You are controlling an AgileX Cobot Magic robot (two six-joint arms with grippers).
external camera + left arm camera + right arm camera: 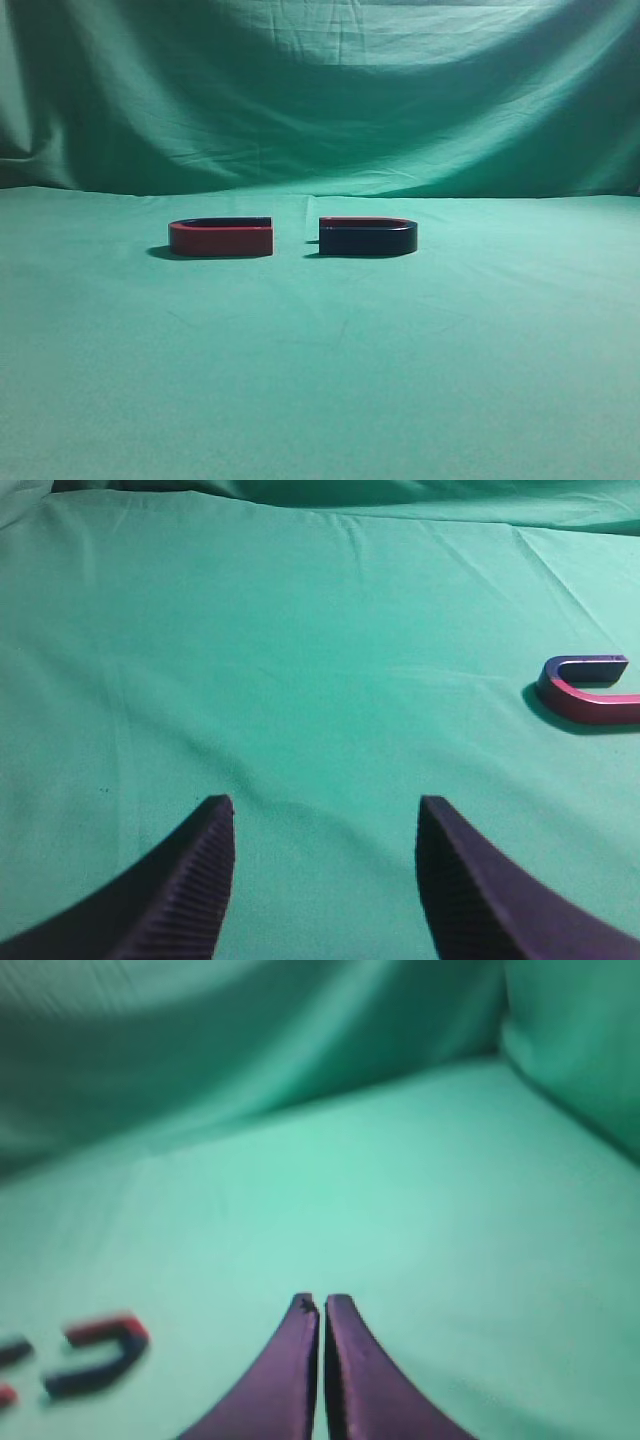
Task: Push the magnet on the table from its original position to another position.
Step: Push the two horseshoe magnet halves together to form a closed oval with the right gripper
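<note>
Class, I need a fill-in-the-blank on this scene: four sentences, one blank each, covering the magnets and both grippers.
1. In the exterior view, the magnet lies to the ____ of the red-fronted magnet.
2. The left gripper has its jaws ____.
3. The right gripper has its jaws ____.
4. The table wears ____ cloth.

Missing words: right; open; shut; green

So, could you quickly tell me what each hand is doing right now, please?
Left hand: open, holding nothing.
Right hand: closed, holding nothing.
</note>
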